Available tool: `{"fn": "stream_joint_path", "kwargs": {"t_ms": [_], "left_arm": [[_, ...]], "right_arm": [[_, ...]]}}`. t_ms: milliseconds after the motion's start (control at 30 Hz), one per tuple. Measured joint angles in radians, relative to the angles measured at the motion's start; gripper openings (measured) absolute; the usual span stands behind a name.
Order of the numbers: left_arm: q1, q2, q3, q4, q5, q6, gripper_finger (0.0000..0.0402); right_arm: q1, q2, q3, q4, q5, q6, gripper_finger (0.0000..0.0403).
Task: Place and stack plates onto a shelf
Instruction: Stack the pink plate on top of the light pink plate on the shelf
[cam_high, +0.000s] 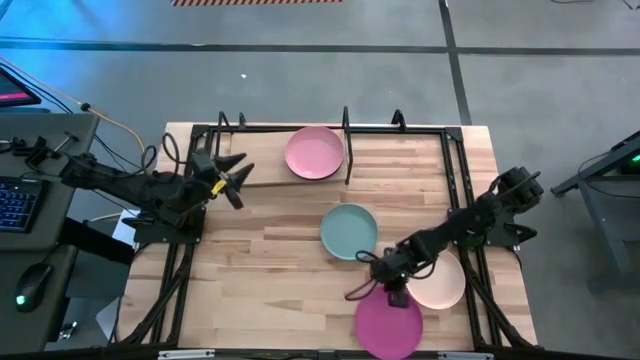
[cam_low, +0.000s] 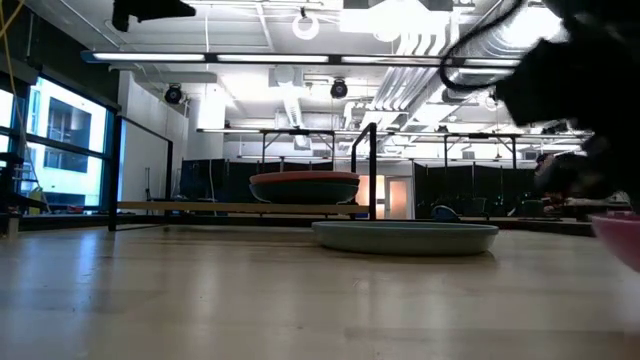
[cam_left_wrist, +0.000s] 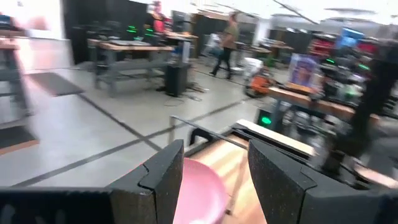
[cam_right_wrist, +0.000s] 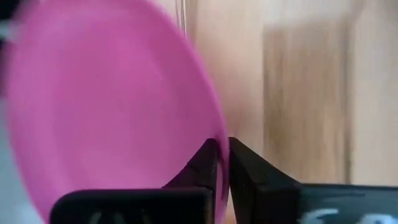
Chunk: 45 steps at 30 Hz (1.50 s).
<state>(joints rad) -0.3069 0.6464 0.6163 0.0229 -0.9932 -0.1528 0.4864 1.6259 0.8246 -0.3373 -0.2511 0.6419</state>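
**Magenta plate pinched at its rim by the right gripper**

Magenta and glossy, the plate (cam_high: 388, 322) sits at the near edge of the butcher-block tabletop (cam_high: 260, 270), round and shallow with a smooth, plain face. The right gripper (cam_high: 394, 290) is at its far rim, and the right wrist view shows the two dark fingers (cam_right_wrist: 208, 163) closed tight on that thin edge, the magenta plate (cam_right_wrist: 112, 106) filling most of that picture. In the low view only a sliver of the magenta plate (cam_low: 620, 235) shows at the side, its rim raised a little above the wood.

Just beside it, partly under the right arm, lies the cream plate (cam_high: 442, 283), pale and matt. The light teal plate (cam_high: 349, 230) lies flat near the middle of the table, a little apart from the gripper; from table height the light teal plate (cam_low: 405, 236) reads as a low dish with a gently upturned rim.

The light pink plate (cam_high: 314, 153) rests on the shelf (cam_high: 420, 150), a narrow light-wood board framed in thin black rods, next to one upright divider (cam_high: 347, 145). In the low view this plate (cam_low: 303, 186) looks brownish and sits on a dark plate on the board.

The left gripper (cam_high: 237, 176) waits above the shelf's left end, fingers (cam_left_wrist: 163, 180) spread apart and holding nothing, with the light pink plate (cam_left_wrist: 202, 196) ahead of them.
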Motion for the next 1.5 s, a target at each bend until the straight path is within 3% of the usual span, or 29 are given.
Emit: {"fn": "stream_joint_path", "kwargs": {"t_ms": [167,400,533,733,833,1033,1133,1300,1500], "left_arm": [[0.0,-0.072,0.002,0.005,-0.018,0.109,0.0168],[0.0,-0.259,0.061,-0.099,0.183,0.179,0.0168],[0.0,-0.351,0.133,-0.217,0.247,0.143,0.0168],[0.0,-0.432,0.158,-0.243,0.291,0.13,0.0168],[0.0,-0.439,0.158,-0.246,0.305,0.129,0.0168],[0.0,-0.431,0.156,-0.255,0.304,0.13,0.0168],[0.0,-0.431,0.156,-0.252,0.304,0.13,0.0168],[0.0,-0.432,0.156,-0.251,0.304,0.129,0.0168],[0.0,-0.432,0.156,-0.252,0.304,0.13,0.0168]], "right_arm": [[-0.034,-0.07,0.063,-0.008,0.045,0.146,0.0001],[-0.142,-0.045,0.259,-0.004,0.214,0.38,0.0],[-0.199,0.012,0.36,0.046,0.46,0.636,0.0],[-0.245,0.126,0.439,0.195,0.979,1.08,0.0],[-0.275,0.202,0.492,0.188,1.135,1.22,0.0],[-0.383,0.389,0.687,0.127,1.159,1.297,0.0],[-0.417,0.468,0.84,-0.099,1.205,1.388,0.0],[-0.44,0.528,1.084,-0.643,1.203,1.492,0.0],[-0.469,0.534,1.16,-0.8,1.184,1.486,0.0]]}}
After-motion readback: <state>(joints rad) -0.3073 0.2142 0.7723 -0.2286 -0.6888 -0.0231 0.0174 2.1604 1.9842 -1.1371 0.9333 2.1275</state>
